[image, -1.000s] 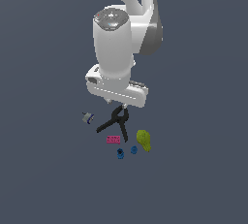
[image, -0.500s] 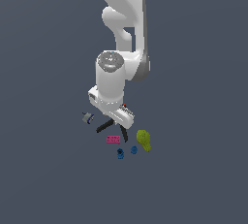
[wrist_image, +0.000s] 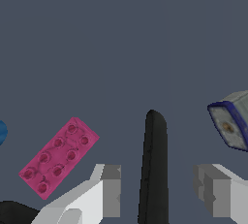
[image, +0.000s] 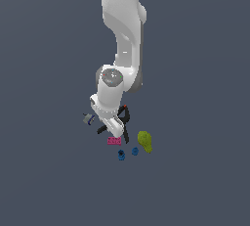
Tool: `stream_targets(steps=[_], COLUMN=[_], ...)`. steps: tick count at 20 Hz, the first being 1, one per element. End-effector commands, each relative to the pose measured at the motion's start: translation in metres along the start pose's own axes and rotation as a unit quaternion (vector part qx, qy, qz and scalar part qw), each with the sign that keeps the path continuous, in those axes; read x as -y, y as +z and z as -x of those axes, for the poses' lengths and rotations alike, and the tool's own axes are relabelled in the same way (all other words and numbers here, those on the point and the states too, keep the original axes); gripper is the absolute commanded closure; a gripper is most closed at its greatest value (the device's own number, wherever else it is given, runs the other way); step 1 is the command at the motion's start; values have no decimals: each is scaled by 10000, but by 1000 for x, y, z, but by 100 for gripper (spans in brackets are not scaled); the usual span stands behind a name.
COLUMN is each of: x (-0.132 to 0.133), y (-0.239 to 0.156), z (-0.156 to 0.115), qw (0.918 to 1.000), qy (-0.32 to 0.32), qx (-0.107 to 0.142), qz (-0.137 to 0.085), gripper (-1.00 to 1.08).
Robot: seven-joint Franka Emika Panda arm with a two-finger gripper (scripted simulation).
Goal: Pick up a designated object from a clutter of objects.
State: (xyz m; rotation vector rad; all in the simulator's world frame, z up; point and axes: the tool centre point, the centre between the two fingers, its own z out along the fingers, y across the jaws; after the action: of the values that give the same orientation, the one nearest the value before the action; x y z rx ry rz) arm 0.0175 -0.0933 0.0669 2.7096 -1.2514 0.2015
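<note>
Only the wrist view shows the claw (wrist_image: 157, 191) spread around one black clamp (wrist_image: 153, 165) handle, not pinching.

Black clamp (image: 123, 121) partly hidden behind the end effector (image: 113, 125), one clamp handle (wrist_image: 153, 169) cut off at the wrist view's edge, fingertips (wrist_image: 111, 191) too.

The tool (wrist_image: 157, 191) is straddling one clamp (wrist_image: 154, 169) handle — the brick (wrist_image: 58, 156) is lying just beside it, the lump (image: 144, 141) sitting toward the exterior view's right — two small pieces (image: 128, 153) nearby.
</note>
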Motion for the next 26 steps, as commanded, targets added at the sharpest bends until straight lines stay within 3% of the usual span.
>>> stream_targets(steps=[1,8,25,26], x=[-5,-11,-12,-12], y=[9,19,50,50], z=[-3,-6,-8,-8], qw=[9998,9989,9989,9989], qy=[173,380,383,383], qx=[-112,-258,-259,-259], qz=[38,88,88,88], gripper=[-20,-20,-20,108])
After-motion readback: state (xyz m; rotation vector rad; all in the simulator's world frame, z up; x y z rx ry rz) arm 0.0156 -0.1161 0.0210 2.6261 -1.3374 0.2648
